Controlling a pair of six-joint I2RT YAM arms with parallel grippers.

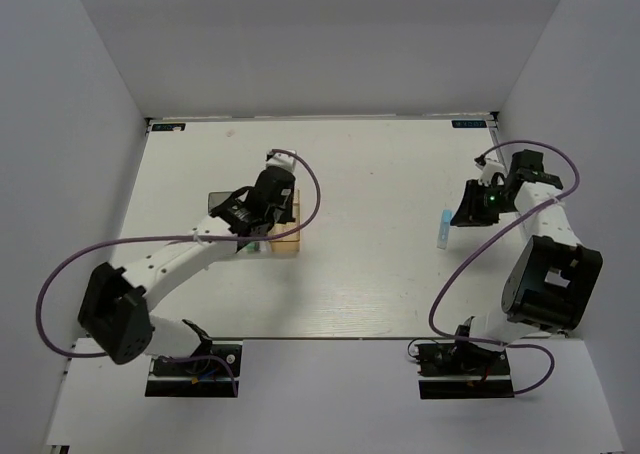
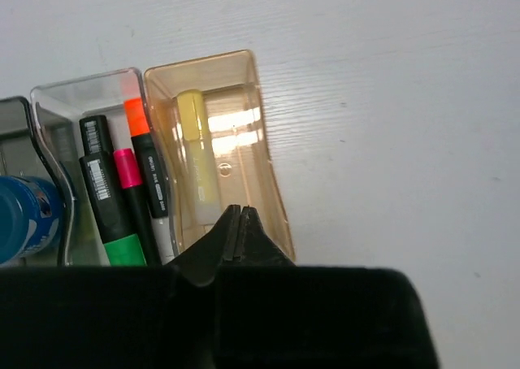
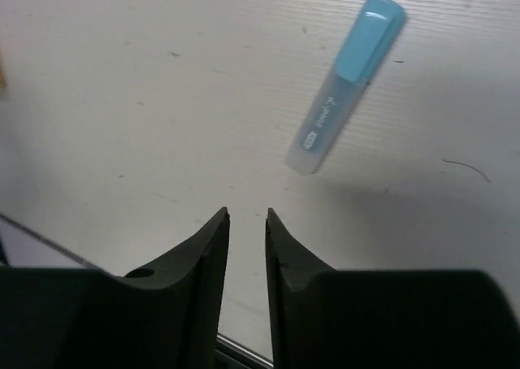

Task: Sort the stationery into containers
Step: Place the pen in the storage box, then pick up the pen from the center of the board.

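Step, judged: fetching loose pen | left gripper point(image 2: 241, 223) pinched closed, empty, above tan bin point(image 2: 272, 192) containing yellow stick point(image 2: 197, 158) | blue pen point(image 3: 345, 84) well right of tan bin | right gripper point(image 3: 247, 223) narrow, empty | next: widen, straddle pen.

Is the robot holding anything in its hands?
No. The left hand is shut on nothing, over the tan bin. The right hand is empty; the light blue highlighter lies on the table.

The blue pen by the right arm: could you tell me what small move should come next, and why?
Probably move the right claw forward over the blue pen and widen it: the pen lies alone on the table, ahead of the claw, whose narrow gap is empty.
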